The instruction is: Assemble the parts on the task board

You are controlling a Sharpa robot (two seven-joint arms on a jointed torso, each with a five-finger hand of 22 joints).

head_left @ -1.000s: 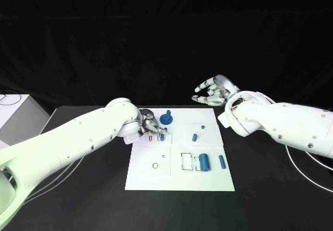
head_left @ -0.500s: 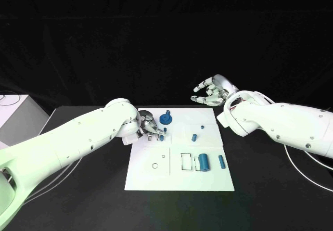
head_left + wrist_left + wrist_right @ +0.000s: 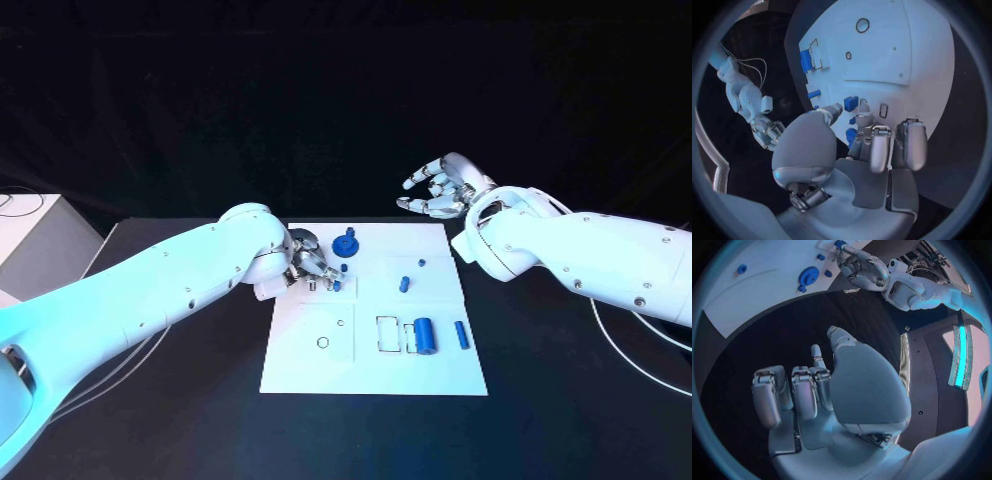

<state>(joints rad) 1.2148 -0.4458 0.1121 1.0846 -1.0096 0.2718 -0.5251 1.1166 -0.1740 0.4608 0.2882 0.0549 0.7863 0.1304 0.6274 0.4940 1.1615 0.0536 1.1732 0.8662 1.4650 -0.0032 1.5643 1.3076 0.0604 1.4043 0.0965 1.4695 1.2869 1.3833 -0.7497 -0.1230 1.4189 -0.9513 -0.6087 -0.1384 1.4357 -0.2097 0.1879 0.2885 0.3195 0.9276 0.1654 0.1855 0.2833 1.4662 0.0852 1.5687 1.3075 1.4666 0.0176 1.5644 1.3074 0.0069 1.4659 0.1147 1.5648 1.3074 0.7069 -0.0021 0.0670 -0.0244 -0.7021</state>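
We start at the fingers [image 3: 879,145] of our left hand [image 3: 312,262], which are drawn together at the tips over the far left part of the task board [image 3: 369,370]. In the left wrist view a small blue part [image 3: 851,135] sits right at those fingertips, but we cannot tell whether they pinch it or only touch it, since the thumb and fingers hide the contact. Just past the tips lie another small blue block [image 3: 851,103] and a narrow rectangular slot [image 3: 884,110] in the board.

Further out, a round blue knob-like part [image 3: 345,245] stands near the board's far edge, just beside the left hand. Two small blue pieces [image 3: 405,285] lie toward the far right of the board. In the board's front right part a blue cylinder [image 3: 424,336] lies beside an outlined rectangular recess [image 3: 387,335], with a slim blue pin [image 3: 462,335] beside it toward the right edge. A small ring mark [image 3: 323,343] sits on the left half.

Our right hand [image 3: 440,190] is raised beyond the board's far right corner, well apart from it, fingers spread and curved around nothing.

We judge the step in hand to be seating a small part in the far left slot. The next move calls for fine alignment of that piece with its slot and a light downward press, while the right hand waits.
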